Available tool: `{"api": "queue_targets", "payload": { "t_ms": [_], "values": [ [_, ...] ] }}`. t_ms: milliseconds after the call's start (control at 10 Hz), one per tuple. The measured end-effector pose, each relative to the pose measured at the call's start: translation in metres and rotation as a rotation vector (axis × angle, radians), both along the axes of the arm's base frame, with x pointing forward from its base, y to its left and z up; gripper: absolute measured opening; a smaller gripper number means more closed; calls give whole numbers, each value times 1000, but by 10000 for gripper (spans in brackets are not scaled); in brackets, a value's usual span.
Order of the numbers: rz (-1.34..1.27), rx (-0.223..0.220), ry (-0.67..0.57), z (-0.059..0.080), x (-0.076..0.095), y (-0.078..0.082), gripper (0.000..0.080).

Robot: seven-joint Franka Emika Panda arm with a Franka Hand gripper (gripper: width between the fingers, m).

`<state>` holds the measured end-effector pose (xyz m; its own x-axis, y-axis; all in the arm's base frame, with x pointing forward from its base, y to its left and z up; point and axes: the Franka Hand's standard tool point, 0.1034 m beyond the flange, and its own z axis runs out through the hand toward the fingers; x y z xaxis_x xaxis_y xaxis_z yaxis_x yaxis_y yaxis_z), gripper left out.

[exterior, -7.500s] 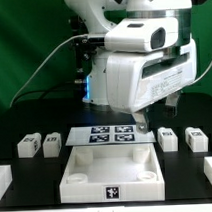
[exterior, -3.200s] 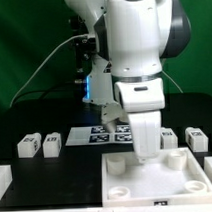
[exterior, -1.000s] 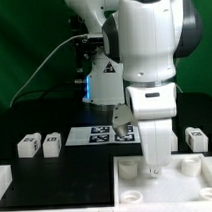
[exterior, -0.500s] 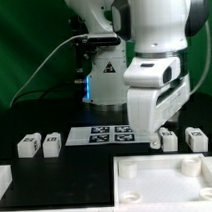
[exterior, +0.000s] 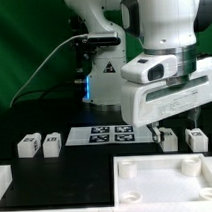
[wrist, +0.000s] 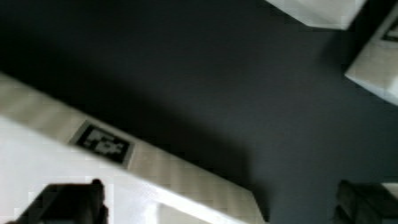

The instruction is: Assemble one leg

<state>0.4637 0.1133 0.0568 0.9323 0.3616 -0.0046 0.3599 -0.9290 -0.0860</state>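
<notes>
Four small white tagged legs stand on the black table. Two are at the exterior view's left (exterior: 28, 146) (exterior: 53, 144) and two at its right (exterior: 167, 138) (exterior: 198, 139). The large white panel (exterior: 134, 191) with corner sockets lies at the front right. My gripper (exterior: 157, 135) hangs open and empty just above the table, behind the panel's far edge and next to the nearer right leg. In the wrist view the gripper (wrist: 221, 205) has its fingers (wrist: 71, 200) wide apart over the panel's tagged edge (wrist: 107, 146). Two legs (wrist: 326, 10) (wrist: 377, 62) show beyond it.
The marker board (exterior: 112, 133) lies flat at the middle back of the table. White rim pieces sit at the front left corner (exterior: 3, 179). The robot's base and cables stand behind the board.
The panel has been dragged from the table's front middle to the front right and let go. My gripper has since lifted off it and swung back toward the right legs.
</notes>
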Motion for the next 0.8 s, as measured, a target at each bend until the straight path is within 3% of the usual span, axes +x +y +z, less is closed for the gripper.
{"api": "queue_targets", "payload": {
  "t_ms": [200, 300, 600, 700, 800],
  "values": [
    [-282, -10, 37, -1, -15, 33, 649],
    [-309, -11, 50, -2, -19, 42, 649],
    [-283, -18, 71, -2, -19, 40, 649],
    [-264, -66, 202, -2, -31, 37, 649],
    [-270, -107, 321, 1, -31, 44, 649]
  ]
}}
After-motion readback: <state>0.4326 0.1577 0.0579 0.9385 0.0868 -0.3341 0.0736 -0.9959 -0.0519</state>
